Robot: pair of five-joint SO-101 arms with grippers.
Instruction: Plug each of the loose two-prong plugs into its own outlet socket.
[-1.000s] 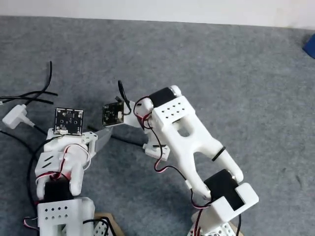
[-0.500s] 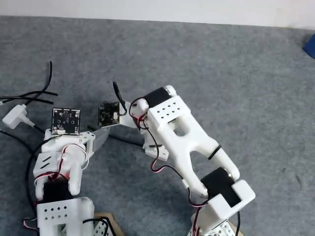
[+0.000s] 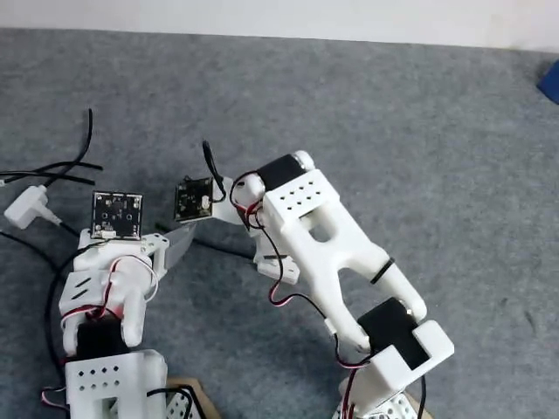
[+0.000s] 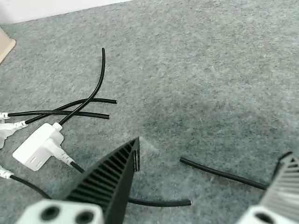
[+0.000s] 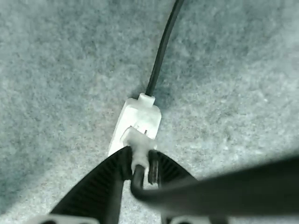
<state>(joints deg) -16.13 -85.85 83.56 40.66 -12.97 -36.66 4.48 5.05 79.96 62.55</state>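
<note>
The right hand (image 5: 139, 162) is clenched on a small white two-prong plug (image 5: 136, 150), its fingers closed tight on both sides of the plug body. The plug's black cable (image 5: 135, 184) bends away under the hand. The plug is held with its front end against the white outlet socket (image 5: 138, 122), touching it and in line with it. I judge this is so that the prongs can go straight in under a push. Whether the prongs are already inside, I cannot tell, because the joint is too narrow to see.

The socket lies flat on the grey surface (image 5: 56, 56). Its own black cord (image 5: 164, 44) leaves the socket on the side opposite the plug, so it does not block the approach.

The left hand (image 4: 212, 149) is released, jaws wide apart, holding nothing, low over the surface. A loose black cable (image 4: 219, 171) lies under the gap. A second white socket block (image 4: 39, 145) lies well apart from the first socket, beyond the left hand. It already has a plug in it.
</note>
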